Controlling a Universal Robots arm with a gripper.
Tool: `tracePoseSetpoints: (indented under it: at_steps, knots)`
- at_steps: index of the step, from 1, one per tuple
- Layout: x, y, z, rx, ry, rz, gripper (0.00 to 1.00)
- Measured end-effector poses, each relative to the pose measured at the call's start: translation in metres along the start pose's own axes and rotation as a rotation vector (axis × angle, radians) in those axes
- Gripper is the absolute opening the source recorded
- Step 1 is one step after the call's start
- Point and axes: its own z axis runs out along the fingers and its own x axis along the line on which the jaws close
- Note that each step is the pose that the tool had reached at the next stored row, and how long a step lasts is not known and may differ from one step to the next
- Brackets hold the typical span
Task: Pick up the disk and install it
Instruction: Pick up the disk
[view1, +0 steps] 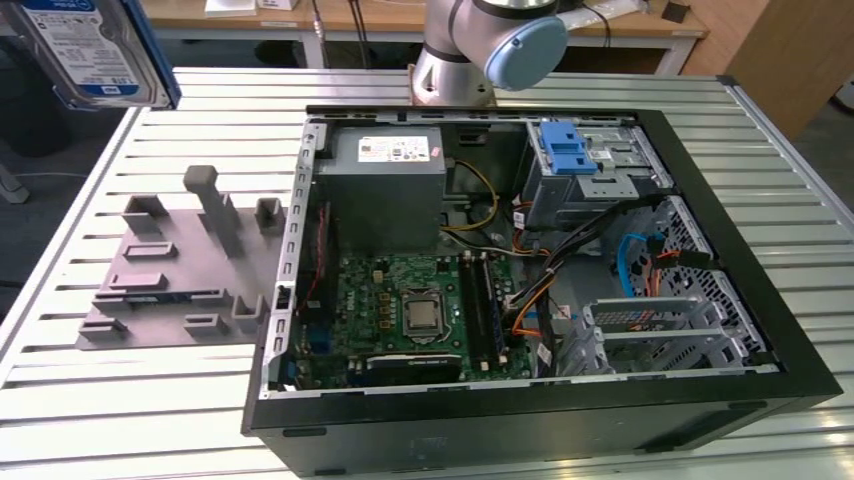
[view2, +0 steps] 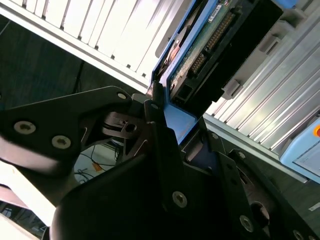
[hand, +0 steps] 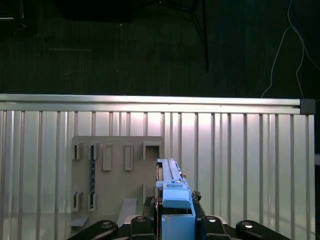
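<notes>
The disk (view1: 91, 48) hangs high at the exterior view's far left, above the table's corner, with its white-and-blue label facing the camera and a blue frame along its edge. In the first wrist view the disk (hand: 171, 192) stands edge-on, and my gripper (hand: 175, 222) is shut on its blue carrier, a dark finger on each side. The second wrist view shows the disk's (view2: 215, 45) circuit-board side and connector pins, with the gripper (view2: 172, 117) clamped on the blue frame. It is held above the slatted table, off to the side of the computer.
An open computer case (view1: 747, 250) lies on the slatted metal table (view1: 80, 420), with a metal drive cage (view1: 594, 170) and a blue latch (view1: 570, 148) in its far corner. A grey fixture plate (view1: 174, 270) (hand: 117, 170) with upright holders lies beside the case, below the held disk.
</notes>
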Motion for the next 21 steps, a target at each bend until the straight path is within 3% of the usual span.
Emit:
tracePoseSetpoints:
  at_steps: [8,16,21]
  knots:
    - [0.0044,0.0001,-0.0003,0.0001,0.0108,0.0,0.36]
    - [0.0182,-0.0001,-0.0014,0.0,0.0113,0.0,0.36]
    - [0.02,-0.0001,-0.0052,0.0001,0.0115,0.001,0.36]
